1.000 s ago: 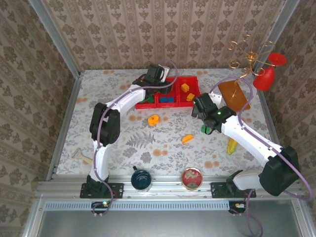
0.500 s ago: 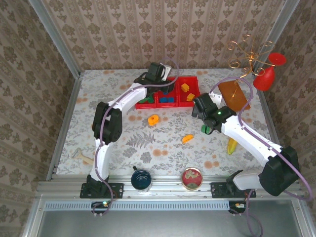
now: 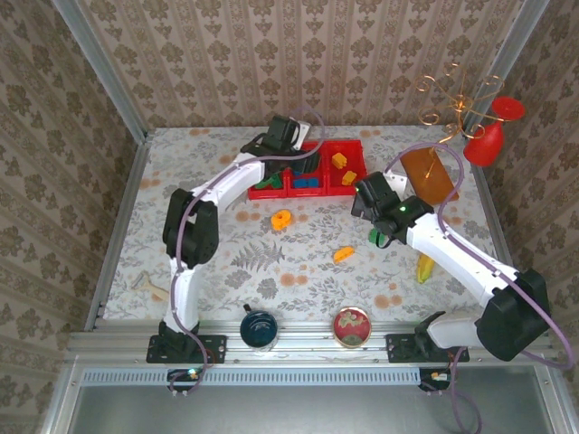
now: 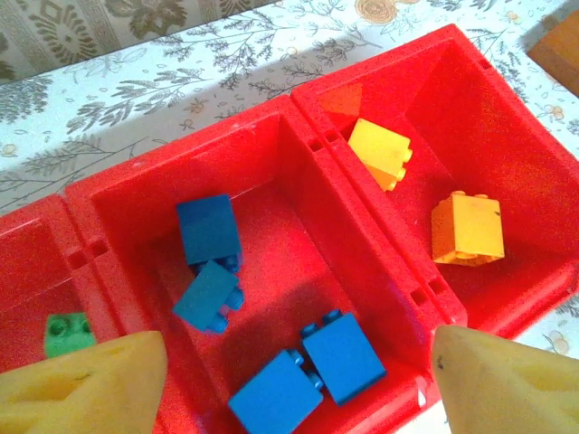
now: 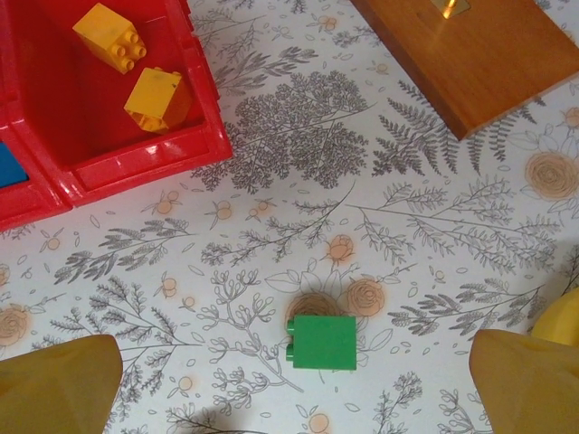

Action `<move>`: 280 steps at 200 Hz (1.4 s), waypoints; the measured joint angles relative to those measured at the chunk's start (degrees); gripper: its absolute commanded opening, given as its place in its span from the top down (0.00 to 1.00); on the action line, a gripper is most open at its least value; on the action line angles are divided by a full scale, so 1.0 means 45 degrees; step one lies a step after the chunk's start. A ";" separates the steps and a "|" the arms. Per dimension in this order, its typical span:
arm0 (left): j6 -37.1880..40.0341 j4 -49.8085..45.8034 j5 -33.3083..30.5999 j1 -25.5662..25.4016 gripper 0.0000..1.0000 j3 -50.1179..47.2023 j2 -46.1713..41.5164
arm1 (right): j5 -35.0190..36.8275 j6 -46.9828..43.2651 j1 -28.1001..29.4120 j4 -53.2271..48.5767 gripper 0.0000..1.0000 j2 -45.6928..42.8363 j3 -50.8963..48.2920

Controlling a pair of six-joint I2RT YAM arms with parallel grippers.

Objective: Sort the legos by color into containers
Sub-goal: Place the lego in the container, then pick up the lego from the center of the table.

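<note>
The red tray [image 3: 271, 192] stands at the back of the table, and its rim [image 4: 298, 107] runs under my left wrist. My left gripper [image 4: 294, 362] hangs open above the middle compartment, where several blue legos [image 4: 344, 354] lie loose. Two orange-yellow legos [image 4: 466, 230] sit in the right compartment and green ones [image 4: 69, 333] in the left. My right gripper [image 5: 289, 380] is open over the table, well above a green lego [image 5: 322, 342]. An orange ring [image 3: 281, 218] and an orange lego [image 3: 343, 255] lie on the cloth.
A wooden block [image 5: 470, 54] lies right of the tray. A yellow banana-like object [image 3: 423, 268] is near my right forearm. A blue cup [image 3: 259, 328] and a round red tin [image 3: 351, 325] stand at the near edge. A red goblet [image 3: 488, 136] is at the back right.
My left wrist has shifted a little over the tray. The right arm and the green lego beneath it have stayed put.
</note>
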 measured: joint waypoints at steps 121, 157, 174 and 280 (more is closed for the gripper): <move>-0.1088 0.1258 -0.0879 0.0219 0.00 -0.5736 -0.6382 | -0.1802 0.1574 0.1010 0.0063 0.00 0.0539 -0.0826; -0.1477 0.1700 -0.1394 0.0559 0.00 -0.7878 -0.8315 | -0.2103 0.2181 0.1666 0.0141 0.00 0.1141 -0.0874; -0.1685 0.1865 -0.1593 0.0743 0.00 -0.8840 -0.9214 | -0.2249 0.2433 0.1923 0.0204 0.00 0.1540 -0.0879; -0.2676 0.2147 -0.2263 0.2176 0.00 -1.2760 -1.2492 | -0.3128 0.3531 0.2565 0.1049 0.00 0.2943 -0.0884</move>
